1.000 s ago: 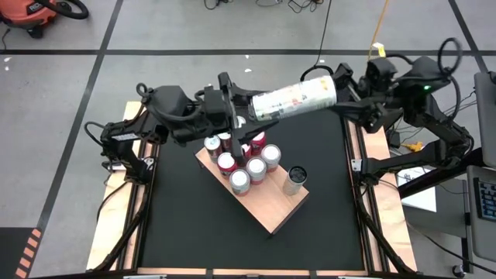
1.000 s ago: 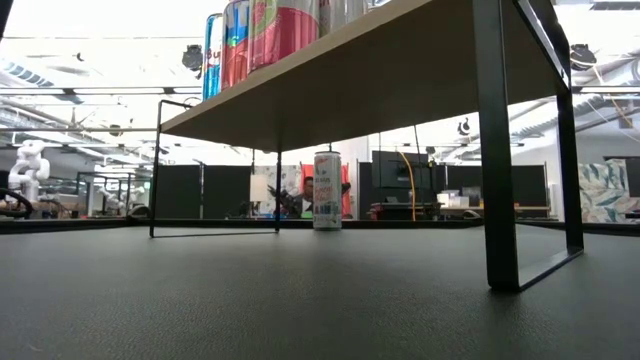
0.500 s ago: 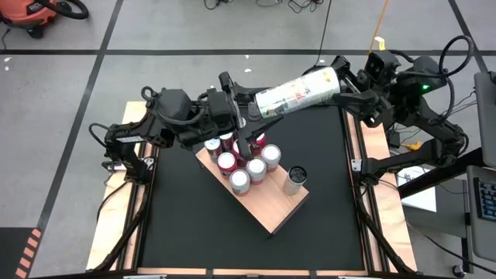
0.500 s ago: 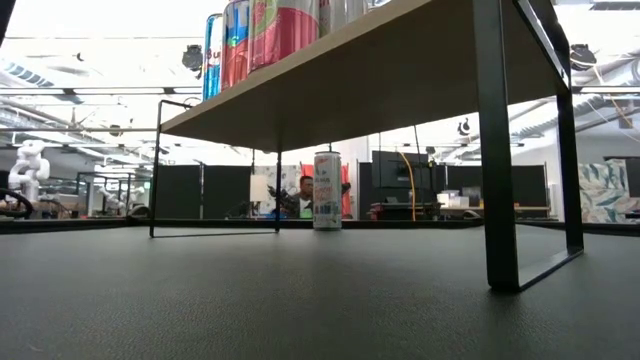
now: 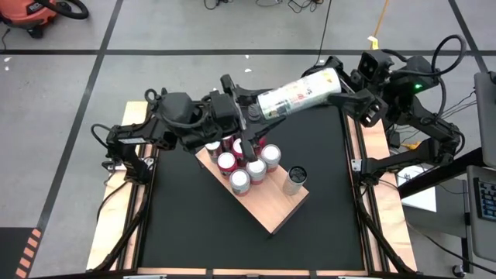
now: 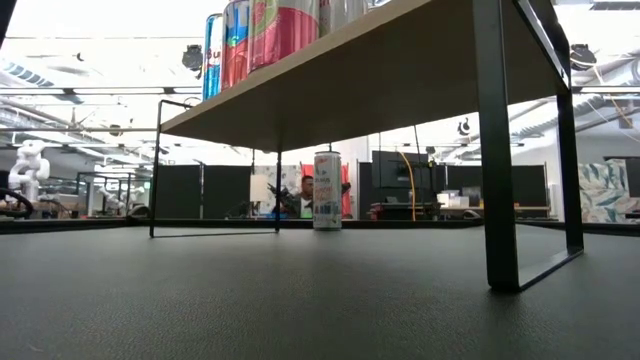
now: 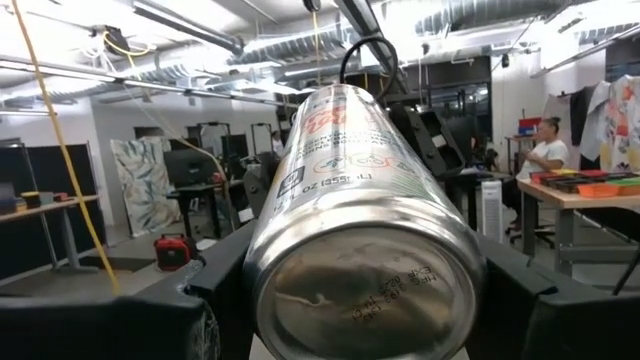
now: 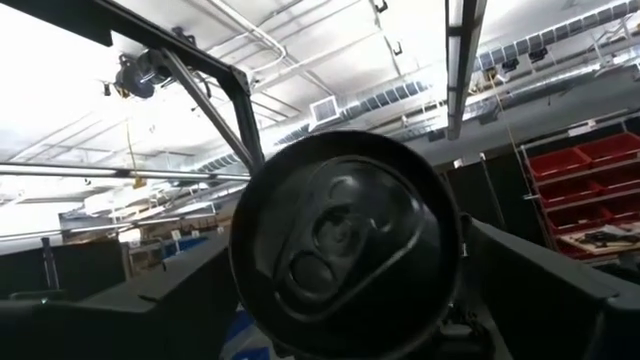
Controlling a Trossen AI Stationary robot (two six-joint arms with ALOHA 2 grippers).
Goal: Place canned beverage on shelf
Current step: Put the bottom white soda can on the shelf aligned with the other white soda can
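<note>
Grey floor [image 5: 194, 31] with dark lines, bright ceiling lights [image 6: 90, 25], red storage bins [image 8: 585, 160] on racks.

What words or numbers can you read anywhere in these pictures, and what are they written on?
"OZ (355" and "L)": printed on the side of the silver can held in the left gripper, the volume line, only partly legible.
Stamped code on that can's base: too faint to read.
Labels on the cans on the shelf and the can behind it: too small to read.

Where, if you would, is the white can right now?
In the high view, the white can hangs sideways between both grippers, above the table's far edge, beyond the shelf.
</note>
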